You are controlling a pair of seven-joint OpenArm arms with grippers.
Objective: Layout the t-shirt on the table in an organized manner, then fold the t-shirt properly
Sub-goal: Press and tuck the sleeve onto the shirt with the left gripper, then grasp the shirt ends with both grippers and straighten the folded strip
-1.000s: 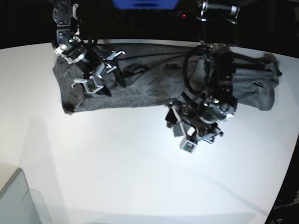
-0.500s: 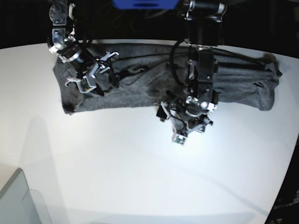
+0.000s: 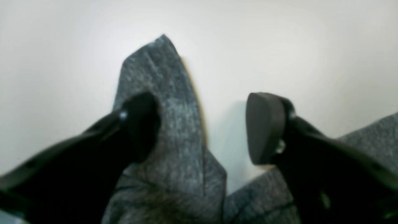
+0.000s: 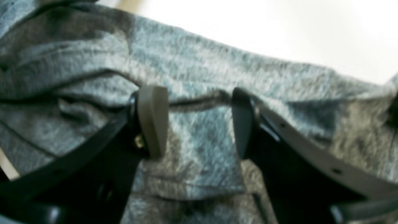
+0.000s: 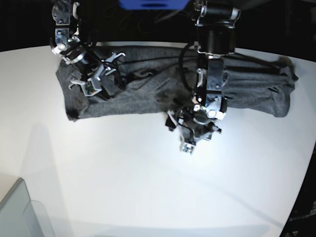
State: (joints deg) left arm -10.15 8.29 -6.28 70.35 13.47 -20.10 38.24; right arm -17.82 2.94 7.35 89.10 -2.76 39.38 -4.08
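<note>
The dark grey t-shirt (image 5: 148, 94) lies in a long crumpled band along the back of the white table (image 5: 148, 187). My left gripper (image 5: 190, 140) is open at the shirt's front edge. In the left wrist view it (image 3: 202, 127) straddles a pointed flap of the shirt (image 3: 164, 93), with one finger (image 3: 140, 124) over the cloth and the other above the bare table (image 3: 311, 46). My right gripper (image 5: 96, 79) is open over the shirt's left part. In the right wrist view it (image 4: 197, 123) hangs just above a creased fold of the shirt (image 4: 202, 149), holding nothing.
A translucent grey bin corner (image 5: 19, 212) sits at the front left. A blue object (image 5: 153, 4) is at the back beyond the table. The table's curved edge (image 5: 301, 177) runs down the right side.
My left gripper has moved left and back toward the shirt's front edge. My right gripper has shifted slightly left over the shirt's left part. The shirt has barely moved.
</note>
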